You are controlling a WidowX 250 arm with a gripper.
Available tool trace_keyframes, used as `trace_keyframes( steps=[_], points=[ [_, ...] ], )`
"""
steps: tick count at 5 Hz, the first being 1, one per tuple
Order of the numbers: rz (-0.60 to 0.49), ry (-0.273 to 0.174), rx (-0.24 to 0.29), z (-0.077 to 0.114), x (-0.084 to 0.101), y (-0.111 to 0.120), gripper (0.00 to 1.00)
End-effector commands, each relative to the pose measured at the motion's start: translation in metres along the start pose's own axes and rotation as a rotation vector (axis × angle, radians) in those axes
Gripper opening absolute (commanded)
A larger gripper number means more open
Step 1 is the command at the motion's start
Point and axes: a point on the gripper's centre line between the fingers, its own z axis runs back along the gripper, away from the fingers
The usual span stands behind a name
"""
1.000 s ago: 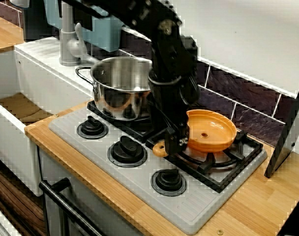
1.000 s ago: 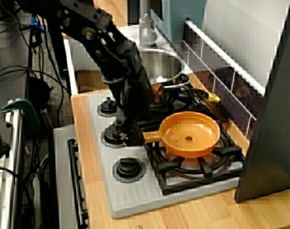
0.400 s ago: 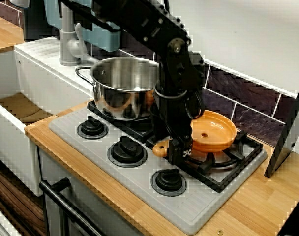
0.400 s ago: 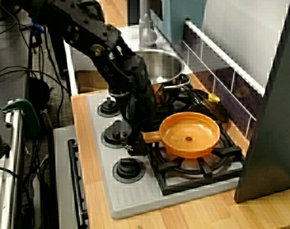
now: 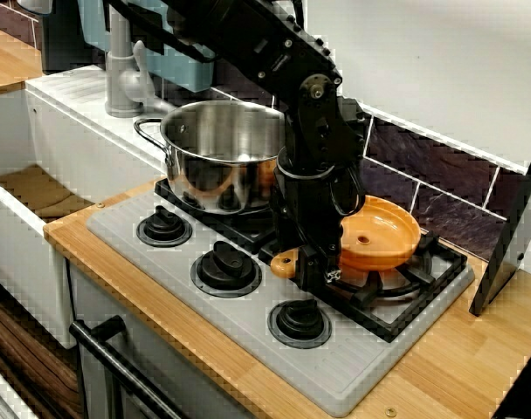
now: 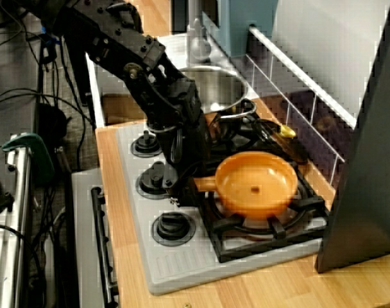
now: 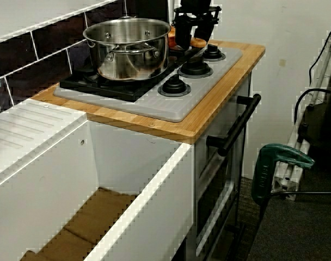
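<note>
- Orange pan (image 5: pixel 379 234) sits bowl-up on the right burner grate (image 5: pixel 410 292). In the front view its handle (image 5: pixel 284 262) points to 9 o'clock.
- Gripper (image 5: pixel 316 272) is down over the handle with its fingers clamped on it. The bowl lies at 2 o'clock of the fingers, and the handle tip pokes out at 9 o'clock.
- Side view: the handle runs straight into the fingers. The arm hides the exact contact.
- Nearest knob (image 5: pixel 299 321) is at 6 o'clock of the gripper, close by. The middle knob (image 5: pixel 225 266) is at 9 o'clock.
- Steel pot (image 5: pixel 217 153) is on the left burner, at 10 o'clock of the pan and apart from it.
- Small yellow item (image 6: pixel 286 131) lies behind the pan; I can't identify it.
- Grey stove top (image 5: pixel 335 371) rests on a wooden counter (image 5: pixel 475 349).
</note>
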Motion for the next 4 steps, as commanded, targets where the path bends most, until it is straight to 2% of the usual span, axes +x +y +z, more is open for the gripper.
trace_keyframes(
  steps=[1,2,4],
  points=[
    [-0.009,-0.057,0.011,0.022,0.002,0.007,0.00],
    [-0.026,-0.068,0.014,0.030,-0.001,0.007,0.00],
    [-0.032,-0.134,0.036,0.069,-0.002,0.022,0.00]
  ],
)
